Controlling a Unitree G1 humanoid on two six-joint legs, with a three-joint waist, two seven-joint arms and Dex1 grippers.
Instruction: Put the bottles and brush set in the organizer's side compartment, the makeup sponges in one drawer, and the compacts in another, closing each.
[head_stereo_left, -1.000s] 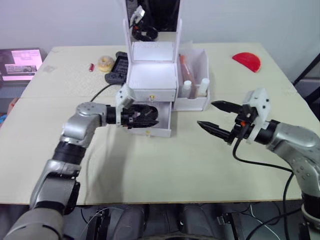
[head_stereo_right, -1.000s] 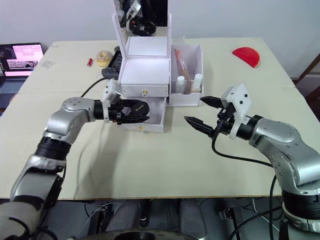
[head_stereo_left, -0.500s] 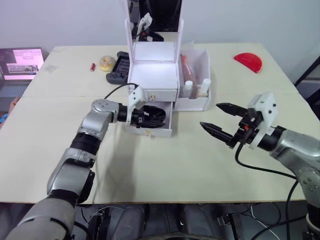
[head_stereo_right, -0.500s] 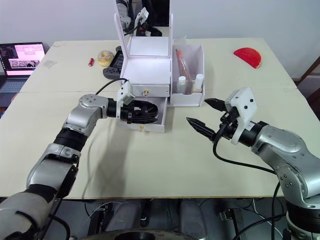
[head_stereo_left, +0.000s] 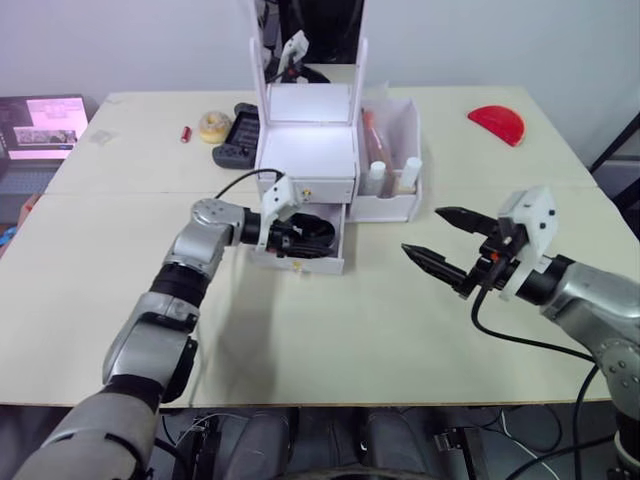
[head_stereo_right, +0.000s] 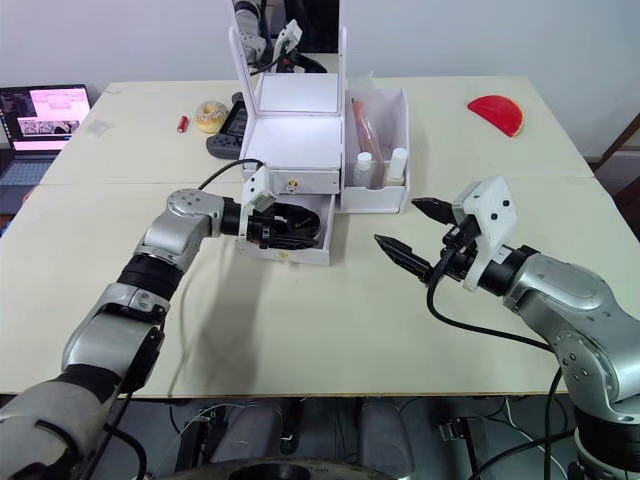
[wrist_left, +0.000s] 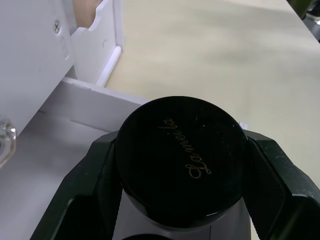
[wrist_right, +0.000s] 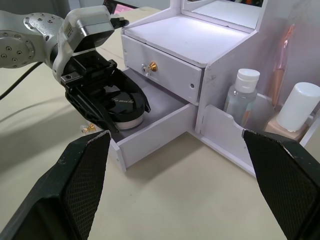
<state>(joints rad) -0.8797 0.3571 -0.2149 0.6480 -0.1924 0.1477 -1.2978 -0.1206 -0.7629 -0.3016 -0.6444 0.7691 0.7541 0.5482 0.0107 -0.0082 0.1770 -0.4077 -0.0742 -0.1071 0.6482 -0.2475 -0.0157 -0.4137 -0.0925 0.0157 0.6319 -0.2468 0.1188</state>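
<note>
Black compact (wrist_right: 122, 105) sits clenched in the left gripper (head_stereo_right: 283, 225) inside the organizer's (head_stereo_right: 292, 150) open lower drawer (wrist_right: 160, 122). Right gripper (head_stereo_right: 420, 238) hovers over bare surface (head_stereo_right: 330, 320), jaws spread. Bottles (head_stereo_right: 378, 165) stand in the side compartment; a red half-round object (head_stereo_right: 495, 111) lies far off.

Place: we take this for a robot test room or lab, not a home
Work surface: we see two plain pale tables (head_stereo_left: 300, 330) pushed together, seam running left to right, bare plain wall (head_stereo_left: 150, 40) at the far side
Equipment: a laptop (head_stereo_right: 42, 112) with a lit screen sits at the far left; a black handheld controller (head_stereo_left: 232, 136) lies on the far side of the table
Cabling: we see loose black cables (head_stereo_right: 480, 325) trailing over the tabletop
Staging: a white makeup organizer (head_stereo_left: 310, 160) set out centre far, like a prop
</note>
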